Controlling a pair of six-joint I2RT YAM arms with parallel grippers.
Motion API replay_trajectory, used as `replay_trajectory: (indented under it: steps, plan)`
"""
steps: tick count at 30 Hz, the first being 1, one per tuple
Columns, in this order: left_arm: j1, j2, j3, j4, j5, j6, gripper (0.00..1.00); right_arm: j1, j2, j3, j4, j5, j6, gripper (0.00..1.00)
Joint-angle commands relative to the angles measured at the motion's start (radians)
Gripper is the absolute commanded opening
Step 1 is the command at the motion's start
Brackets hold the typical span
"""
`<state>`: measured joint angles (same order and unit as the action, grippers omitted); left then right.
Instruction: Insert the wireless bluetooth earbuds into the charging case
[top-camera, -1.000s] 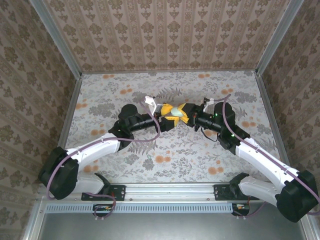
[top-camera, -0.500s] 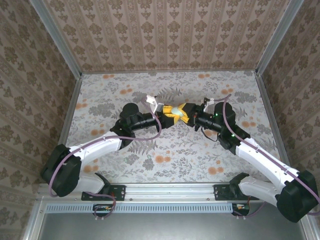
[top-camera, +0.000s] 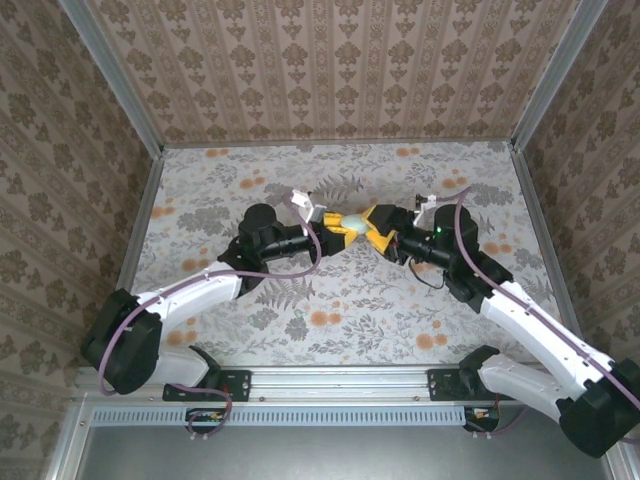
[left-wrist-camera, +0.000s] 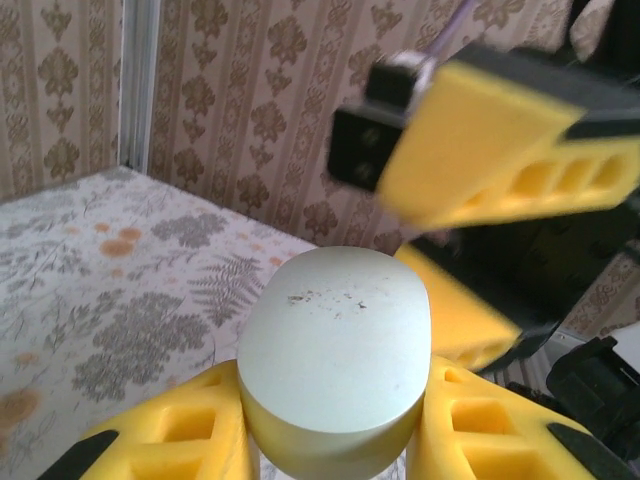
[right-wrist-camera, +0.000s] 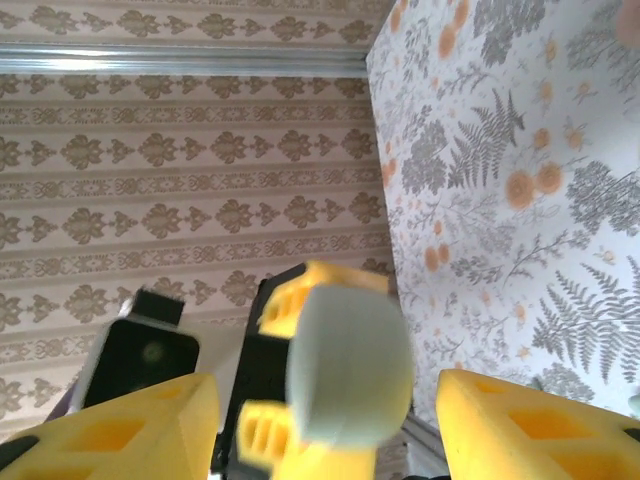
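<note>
Now, in the top external view, both arms meet above the middle of the counter (top-camera: 340, 340). Your left gripper (top-camera: 343, 226) pinches the charging case (top-camera: 353, 221), a pale oval, in the air. The right gripper (top-camera: 379, 227) stands just beside it with its fingers apart.

From the left wrist, the yellow left fingers (left-wrist-camera: 180, 435) press on both flanks of the case, its flat face up. The right fingers (left-wrist-camera: 500, 150) are spread beyond its far side. Whether the lower one touches it, I cannot tell.

From the right wrist, those fingers (right-wrist-camera: 540, 420) are wide and free of the case.

I judge the hold sits low on the case, so grip firmly, draw the right arm straight back, and avoid any twist. Whether the earbuds are inside, I cannot tell.
</note>
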<state>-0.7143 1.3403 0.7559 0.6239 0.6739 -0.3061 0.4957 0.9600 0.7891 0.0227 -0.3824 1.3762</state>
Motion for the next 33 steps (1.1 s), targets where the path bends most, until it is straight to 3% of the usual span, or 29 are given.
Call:
replay_trajectory:
  steps: [1, 9, 14, 30, 33]
  plan:
    - [0.027, -0.043, 0.071, -0.145, 0.054, 0.047, 0.21, 0.006, -0.072, 0.103, -0.276, 0.093, -0.253, 0.6]
    - [0.051, -0.085, 0.155, -0.394, 0.099, 0.173, 0.2, 0.02, -0.114, 0.15, -0.504, 0.074, -0.588, 0.55]
    - [0.068, -0.081, 0.179, -0.429, 0.138, 0.187, 0.19, 0.021, -0.124, 0.151, -0.574, 0.012, -0.771, 0.51]
    - [0.078, -0.089, 0.159, -0.44, 0.196, 0.137, 0.17, 0.037, -0.162, 0.187, -0.644, 0.023, -0.948, 0.53]
    - [0.078, -0.095, 0.161, -0.477, 0.217, 0.136, 0.17, 0.037, -0.152, 0.178, -0.613, -0.038, -1.009, 0.54]
